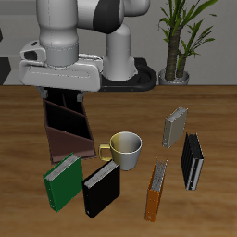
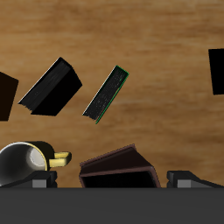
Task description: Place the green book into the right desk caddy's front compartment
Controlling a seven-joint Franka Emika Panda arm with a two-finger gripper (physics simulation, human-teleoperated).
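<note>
**Fingers spread wide, gripping nothing**

Fingertips are showing only as cut-off grey stubs in the wrist view, standing wide apart with nothing held between them. From outside, the gripper is hanging in the upper part of the frame over the right desk caddy, its white housing hiding the tray's back end. The green book is lying low in the frame, just beside the black book.
</note>
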